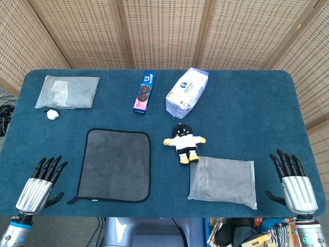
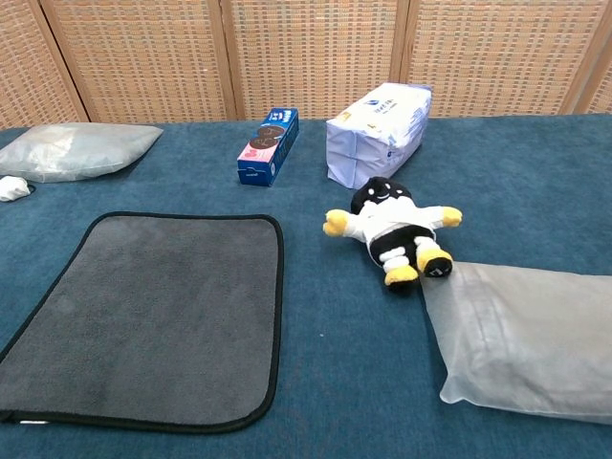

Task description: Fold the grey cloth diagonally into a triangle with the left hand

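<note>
The grey cloth [image 1: 115,164] [image 2: 148,316] with a black hem lies flat and unfolded on the blue table [image 1: 241,118], left of centre. My left hand [image 1: 38,185] hovers at the table's front left edge, left of the cloth's near corner, fingers spread and holding nothing. My right hand [image 1: 294,182] sits at the front right edge, fingers apart and empty. Neither hand shows in the chest view.
A black and white plush doll [image 1: 183,141] lies right of the cloth, with a grey pouch [image 1: 223,181] just in front of it. At the back stand a clear bag [image 1: 68,91], a small white lump [image 1: 52,115], a blue biscuit box [image 1: 145,92] and a tissue pack [image 1: 186,91].
</note>
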{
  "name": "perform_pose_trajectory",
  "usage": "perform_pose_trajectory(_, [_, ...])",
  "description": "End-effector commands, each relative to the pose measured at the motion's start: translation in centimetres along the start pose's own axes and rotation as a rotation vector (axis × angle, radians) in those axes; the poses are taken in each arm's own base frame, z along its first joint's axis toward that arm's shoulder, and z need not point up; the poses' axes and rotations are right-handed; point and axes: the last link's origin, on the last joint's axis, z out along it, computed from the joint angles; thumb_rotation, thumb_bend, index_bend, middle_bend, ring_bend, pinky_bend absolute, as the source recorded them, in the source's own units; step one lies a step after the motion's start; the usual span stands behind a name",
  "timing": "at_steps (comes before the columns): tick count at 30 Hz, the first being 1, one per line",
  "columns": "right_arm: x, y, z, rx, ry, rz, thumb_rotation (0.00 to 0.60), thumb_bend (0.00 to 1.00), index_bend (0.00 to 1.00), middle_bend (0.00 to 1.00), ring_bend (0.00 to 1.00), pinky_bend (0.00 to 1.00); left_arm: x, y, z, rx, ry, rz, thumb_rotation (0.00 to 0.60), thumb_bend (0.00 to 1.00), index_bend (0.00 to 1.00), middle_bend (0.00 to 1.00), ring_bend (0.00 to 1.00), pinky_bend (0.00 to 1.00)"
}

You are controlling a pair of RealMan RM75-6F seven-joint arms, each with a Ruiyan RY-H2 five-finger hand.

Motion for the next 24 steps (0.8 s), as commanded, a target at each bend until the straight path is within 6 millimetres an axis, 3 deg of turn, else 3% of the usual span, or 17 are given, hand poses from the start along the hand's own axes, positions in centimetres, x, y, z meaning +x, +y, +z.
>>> perform_pose_trajectory(1, [0.1,0.0,0.0,-0.001,0.003,0.003,0.6,0.0,0.0,0.0,0.0,0.0,-1.4,0.4,-0.1,-0.021,-0.04,-0.003,0.6,0.23,0.24,0.0,0.0,0.0])
perform_pose_trajectory(6, [0.2,0.2,0.0,-0.005,0.008,0.009,0.6,0.0,0.0,0.0,0.0,0.0,-2.3,0.9,0.2,-0.039,-0.044,0.003,0.6,0.23,0.31,0.0,0.0,0.0])
perform_pose_trajectory(24, [0.5,0.4,0.0,-0.011,0.02,0.027,0.6,0.0,0.0,0.0,0.0,0.0,-5.0,1.9,0.8,-0.077,-0.1,0.069,0.6,0.24,0.31,0.0,0.0,0.0])
